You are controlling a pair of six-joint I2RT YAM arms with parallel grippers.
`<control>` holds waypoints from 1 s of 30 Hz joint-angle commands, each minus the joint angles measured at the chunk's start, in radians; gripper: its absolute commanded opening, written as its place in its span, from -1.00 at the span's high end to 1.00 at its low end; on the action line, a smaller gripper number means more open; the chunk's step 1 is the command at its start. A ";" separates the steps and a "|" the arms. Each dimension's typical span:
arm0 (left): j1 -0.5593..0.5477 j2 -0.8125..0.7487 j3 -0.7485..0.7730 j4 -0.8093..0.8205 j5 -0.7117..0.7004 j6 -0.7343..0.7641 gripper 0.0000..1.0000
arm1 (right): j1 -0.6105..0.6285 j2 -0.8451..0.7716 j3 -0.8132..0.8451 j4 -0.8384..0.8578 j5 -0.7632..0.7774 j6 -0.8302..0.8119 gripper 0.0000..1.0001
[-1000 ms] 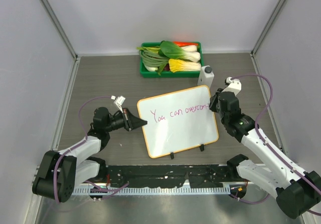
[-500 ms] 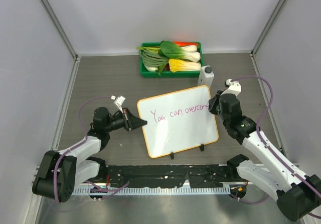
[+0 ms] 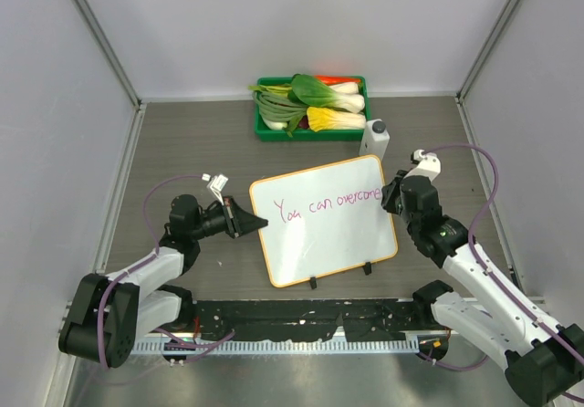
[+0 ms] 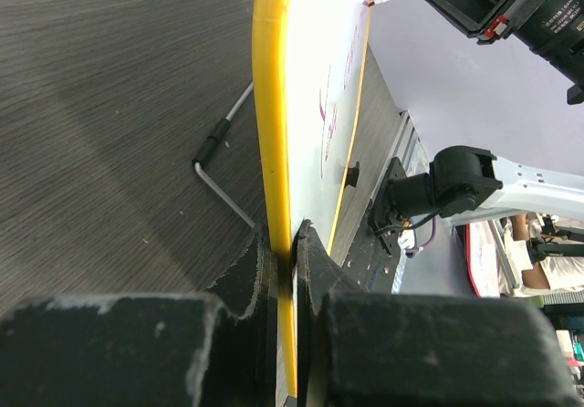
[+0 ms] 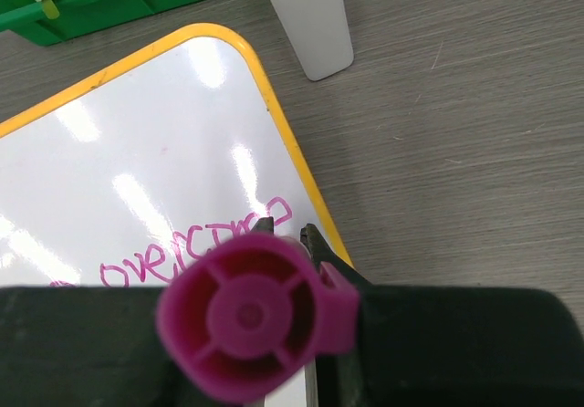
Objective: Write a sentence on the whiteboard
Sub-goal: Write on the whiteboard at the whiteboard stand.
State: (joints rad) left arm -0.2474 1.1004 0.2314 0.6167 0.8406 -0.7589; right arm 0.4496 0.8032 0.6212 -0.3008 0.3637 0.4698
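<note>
On the grey wood-grain table (image 3: 182, 142) the whiteboard (image 3: 328, 243) sits dead centre, the left gripper (image 3: 257, 225) pinched tight on its nine o'clock rim, and the right gripper (image 3: 388, 197) is clamped round a pink marker (image 5: 251, 320) at three o'clock, where the pink sentence (image 3: 324, 206) ends.

Low in the frame we see the left arm (image 3: 151, 266) and right arm (image 3: 485, 276), both built of white link shells with black joint housings. A thin purple cable (image 3: 489, 175) loops off each. We find the left end effector (image 3: 258, 224) and right end effector (image 3: 387, 194) black, each topped by a small white camera block (image 3: 425, 160).
</note>
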 commanded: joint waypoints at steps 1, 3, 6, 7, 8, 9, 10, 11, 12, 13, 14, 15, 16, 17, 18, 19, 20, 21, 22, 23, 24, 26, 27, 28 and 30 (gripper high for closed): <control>0.000 0.010 -0.001 -0.023 -0.057 0.095 1.00 | -0.002 0.008 0.031 0.000 0.063 -0.003 0.98; 0.000 0.009 -0.001 -0.021 -0.057 0.095 1.00 | -0.002 0.017 0.048 0.003 0.073 -0.010 0.98; 0.000 0.007 -0.001 -0.021 -0.055 0.095 1.00 | 0.000 0.025 0.069 0.019 0.067 -0.011 0.98; 0.000 0.009 0.000 -0.021 -0.055 0.096 1.00 | -0.002 0.025 0.074 0.022 0.064 -0.011 0.97; 0.000 0.009 -0.001 -0.021 -0.055 0.095 1.00 | -0.002 0.024 0.089 0.022 0.055 -0.010 0.98; 0.000 0.007 0.000 -0.021 -0.055 0.095 1.00 | -0.003 0.022 0.104 0.014 0.052 -0.008 0.97; 0.000 0.009 -0.001 -0.021 -0.055 0.093 1.00 | -0.002 0.013 0.112 0.009 0.041 -0.010 0.98; 0.000 0.007 -0.001 -0.021 -0.054 0.095 1.00 | -0.002 0.007 0.117 -0.001 0.035 -0.004 0.97; -0.001 0.007 -0.001 -0.021 -0.052 0.095 1.00 | -0.002 -0.015 0.129 -0.004 0.020 -0.003 0.98; -0.001 0.007 -0.001 -0.021 -0.052 0.096 1.00 | -0.002 -0.027 0.130 -0.009 0.012 -0.002 0.98; 0.000 0.006 -0.001 -0.021 -0.052 0.096 1.00 | -0.003 -0.059 0.132 -0.012 0.003 0.006 0.98; 0.000 0.007 -0.001 -0.021 -0.051 0.095 1.00 | -0.002 -0.079 0.127 -0.014 0.000 0.003 0.97; 0.000 0.007 -0.001 -0.021 -0.052 0.095 1.00 | -0.002 -0.106 0.123 -0.015 -0.002 0.003 0.98; 0.000 0.006 0.000 -0.021 -0.049 0.096 1.00 | 0.000 -0.122 0.117 -0.018 0.000 0.004 0.98; 0.000 0.009 0.000 -0.020 -0.051 0.096 1.00 | -0.002 -0.146 0.112 -0.023 -0.002 0.001 0.98; 0.000 0.010 0.000 -0.018 -0.048 0.095 1.00 | 0.000 -0.151 0.106 -0.029 -0.002 0.000 0.97; 0.000 0.010 0.000 -0.018 -0.049 0.095 1.00 | -0.002 -0.169 0.104 -0.034 -0.009 -0.005 0.97; 0.000 0.009 0.000 -0.020 -0.048 0.095 1.00 | -0.002 -0.180 0.092 -0.035 -0.023 -0.008 0.97; 0.000 0.009 0.000 -0.018 -0.046 0.093 1.00 | -0.002 -0.182 0.089 -0.037 -0.028 -0.011 0.98; 0.000 0.007 -0.001 -0.018 -0.047 0.095 1.00 | -0.002 -0.188 0.077 -0.034 -0.048 -0.013 0.97; 0.000 0.006 -0.003 -0.018 -0.046 0.093 1.00 | 0.000 -0.190 0.071 -0.026 -0.058 -0.016 0.98; 0.000 0.003 -0.004 -0.020 -0.049 0.093 1.00 | -0.002 -0.193 0.054 -0.026 -0.080 -0.017 0.97; 0.000 0.001 -0.004 -0.018 -0.046 0.092 1.00 | -0.002 -0.197 0.046 -0.024 -0.097 -0.019 0.98; 0.000 -0.002 -0.006 -0.020 -0.047 0.092 1.00 | -0.002 -0.200 0.041 -0.021 -0.100 -0.019 0.98; 0.000 -0.002 -0.007 -0.018 -0.048 0.090 1.00 | -0.002 -0.202 0.031 -0.014 -0.115 -0.017 0.97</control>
State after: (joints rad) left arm -0.2474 1.1004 0.2314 0.6167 0.8471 -0.7586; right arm 0.4496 0.6106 0.6689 -0.3321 0.2962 0.4652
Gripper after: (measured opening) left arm 0.072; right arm 0.197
